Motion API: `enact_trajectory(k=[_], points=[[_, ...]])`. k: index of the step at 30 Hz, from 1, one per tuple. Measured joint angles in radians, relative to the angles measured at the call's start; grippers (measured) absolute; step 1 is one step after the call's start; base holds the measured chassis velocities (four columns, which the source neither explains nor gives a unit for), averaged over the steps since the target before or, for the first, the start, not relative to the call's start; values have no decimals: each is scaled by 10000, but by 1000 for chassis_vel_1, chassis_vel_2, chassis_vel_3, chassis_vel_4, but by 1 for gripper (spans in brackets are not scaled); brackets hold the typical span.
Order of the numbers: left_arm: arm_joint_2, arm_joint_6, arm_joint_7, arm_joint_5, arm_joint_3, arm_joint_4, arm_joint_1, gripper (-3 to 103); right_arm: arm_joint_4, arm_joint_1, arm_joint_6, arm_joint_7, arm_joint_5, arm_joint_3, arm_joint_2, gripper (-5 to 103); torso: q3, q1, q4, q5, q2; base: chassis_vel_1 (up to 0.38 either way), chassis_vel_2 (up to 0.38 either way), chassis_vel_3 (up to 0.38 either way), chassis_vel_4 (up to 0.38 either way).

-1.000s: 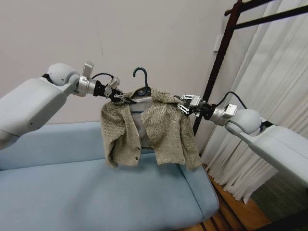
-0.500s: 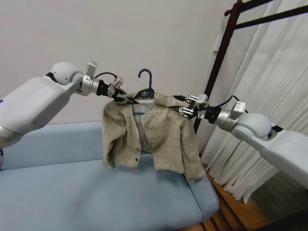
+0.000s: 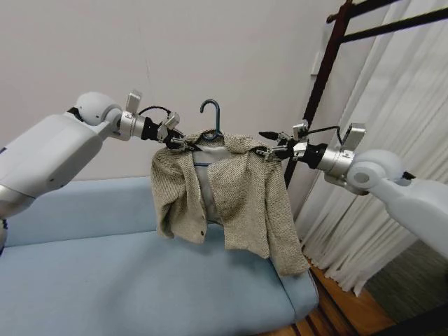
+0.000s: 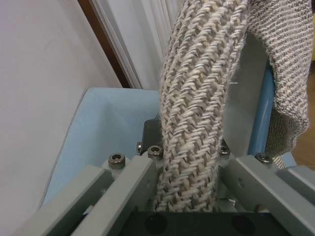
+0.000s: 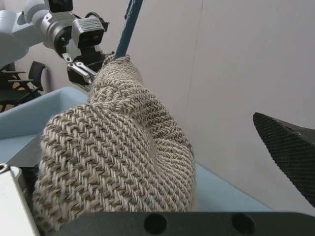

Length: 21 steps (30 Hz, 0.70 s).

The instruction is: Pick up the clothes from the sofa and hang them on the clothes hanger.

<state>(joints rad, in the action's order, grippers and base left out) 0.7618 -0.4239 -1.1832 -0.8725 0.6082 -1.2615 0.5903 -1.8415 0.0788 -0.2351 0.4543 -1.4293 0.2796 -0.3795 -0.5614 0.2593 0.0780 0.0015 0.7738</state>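
Blue sofa [image 3: 105, 280] bare of clothes, dark rack [image 3: 322, 77] not yet reached

Above the cushions we are holding the knit jacket [image 3: 238, 196] in the air, already dressed on its blue hanger [image 3: 210, 112]. Our left gripper [image 3: 173, 142] is clamping one shoulder, the weave pinched tight between its fingers. Across the collar, our right gripper [image 3: 269, 145] is standing wide, one pad [image 5: 288, 147] well clear of the cloth, the other shoulder resting against it. Picking up looks done; what is left, we judge, is carrying the hook to the dark rack by the curtains and hanging it there
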Motion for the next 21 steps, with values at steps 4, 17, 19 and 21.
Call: enact_trajectory(k=[4,17,19,21], points=[[-46,14,4,6,-50,0,-64,8,-157,-70,-33,312,370,-7,131,100,0,0,-1,0,0,0,0,0,0],[86,23,177,25,-173,85,-144,8,-772,-177,337,584,1876,250,189,100,0,0,-2,0,0,0,0,0,0],[146,146,170,182,-138,114,-152,8,-836,146,-593,-200,376,78,328,100,0,0,1,0,0,0,0,0,0],[178,186,143,253,-137,121,-159,8,-790,259,-1029,-568,96,7,295,100,0,0,1,0,0,0,0,0,0]])
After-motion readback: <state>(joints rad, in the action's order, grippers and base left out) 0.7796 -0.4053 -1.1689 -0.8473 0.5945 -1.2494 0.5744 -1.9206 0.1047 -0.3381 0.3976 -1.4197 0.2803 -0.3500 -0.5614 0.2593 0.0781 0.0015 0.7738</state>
